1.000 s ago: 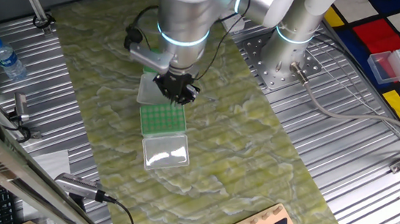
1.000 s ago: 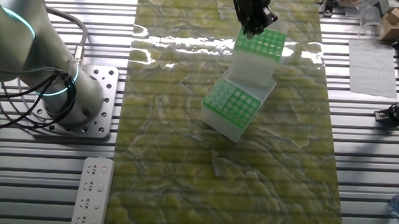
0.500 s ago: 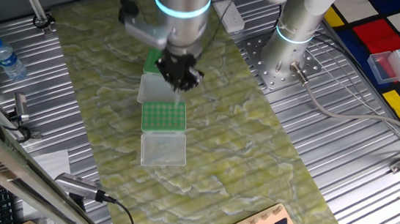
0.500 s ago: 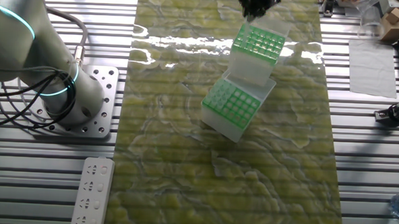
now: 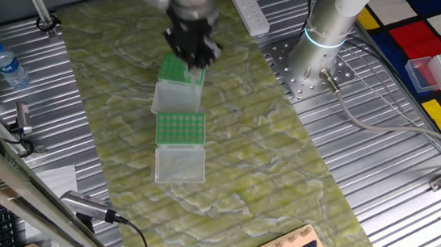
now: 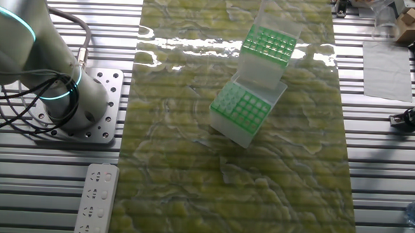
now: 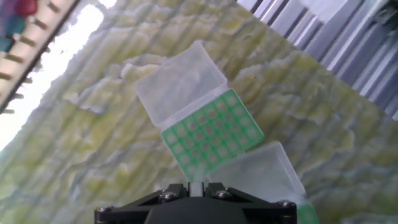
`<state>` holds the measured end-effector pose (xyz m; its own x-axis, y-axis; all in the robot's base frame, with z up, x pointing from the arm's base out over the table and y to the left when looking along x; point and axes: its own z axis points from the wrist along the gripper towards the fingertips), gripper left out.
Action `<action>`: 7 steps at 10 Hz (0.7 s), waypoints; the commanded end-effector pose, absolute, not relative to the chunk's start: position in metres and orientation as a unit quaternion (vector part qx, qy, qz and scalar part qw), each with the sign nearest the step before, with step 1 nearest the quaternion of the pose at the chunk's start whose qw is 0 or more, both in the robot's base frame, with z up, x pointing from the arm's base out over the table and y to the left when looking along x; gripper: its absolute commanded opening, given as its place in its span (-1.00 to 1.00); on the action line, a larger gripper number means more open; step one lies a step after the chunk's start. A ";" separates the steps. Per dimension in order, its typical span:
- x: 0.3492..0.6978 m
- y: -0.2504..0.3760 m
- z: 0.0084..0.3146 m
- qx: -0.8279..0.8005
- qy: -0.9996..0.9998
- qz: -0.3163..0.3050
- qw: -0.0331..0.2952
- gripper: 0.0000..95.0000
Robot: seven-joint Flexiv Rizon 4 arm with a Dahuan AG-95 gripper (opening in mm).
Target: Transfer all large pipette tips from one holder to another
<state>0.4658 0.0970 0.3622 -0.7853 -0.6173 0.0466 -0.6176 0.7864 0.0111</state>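
Two green-topped translucent plastic tip boxes with open clear lids, one [image 5: 180, 128] at 6 o'clock of the other [image 5: 174, 70]. One clear plastic water bottle [image 5: 7, 65]. One white power strip [image 6: 96, 199].

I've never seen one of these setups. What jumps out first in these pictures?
Two green-topped boxes with clear lids flipped open sit in a row in the middle of a yellow-green marbled mat. The robot's black claw hangs high above the near box, blurred with motion; in the hand view a slim whitish pipette tip seems pinched between its fingers.
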 end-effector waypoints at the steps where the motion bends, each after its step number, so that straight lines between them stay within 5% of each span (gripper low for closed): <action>1: 0.461 0.069 0.363 0.354 -0.935 0.009 0.020 -1.00; 7: 0.464 0.011 0.337 0.409 -0.912 0.017 0.004 -1.00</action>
